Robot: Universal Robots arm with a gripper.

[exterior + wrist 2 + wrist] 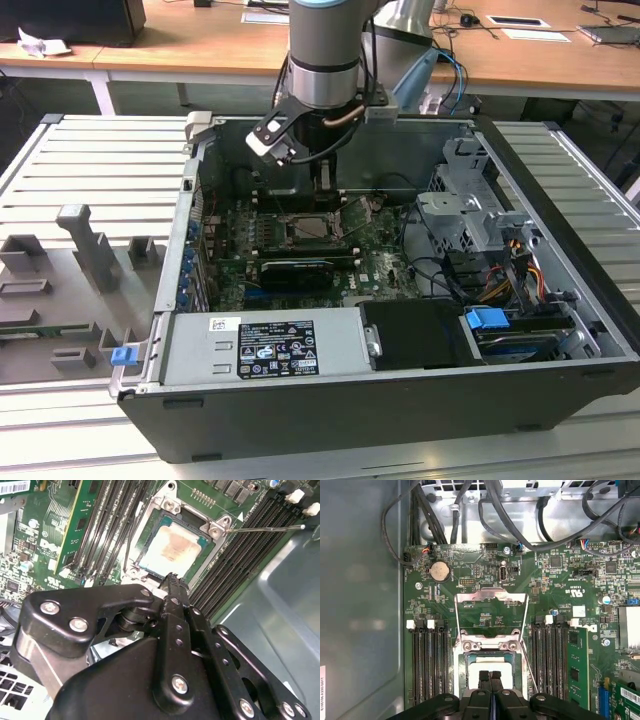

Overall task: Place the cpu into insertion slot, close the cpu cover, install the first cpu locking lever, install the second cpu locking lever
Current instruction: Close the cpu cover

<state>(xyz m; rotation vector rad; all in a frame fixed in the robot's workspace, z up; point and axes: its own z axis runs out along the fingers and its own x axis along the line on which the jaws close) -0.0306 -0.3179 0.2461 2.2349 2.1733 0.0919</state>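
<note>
Wooden desks (pixel 200 45) behind; grey ribbed worktable (pixel 90 170) underneath.

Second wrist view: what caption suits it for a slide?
The shut gripper hangs close to the edge of the silvery chip seated in its socket on the green circuit board.

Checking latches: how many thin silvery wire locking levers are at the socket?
2: one thin wire lever juts over the black memory slots; the other lies along the socket's opposite side.

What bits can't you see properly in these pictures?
1. First wrist view: the gripper hides part of the cpu.
2. Second wrist view: the gripper's tip hides whether it touches the cpu.
3. Exterior view: the socket is too small to show the cpu.
</note>
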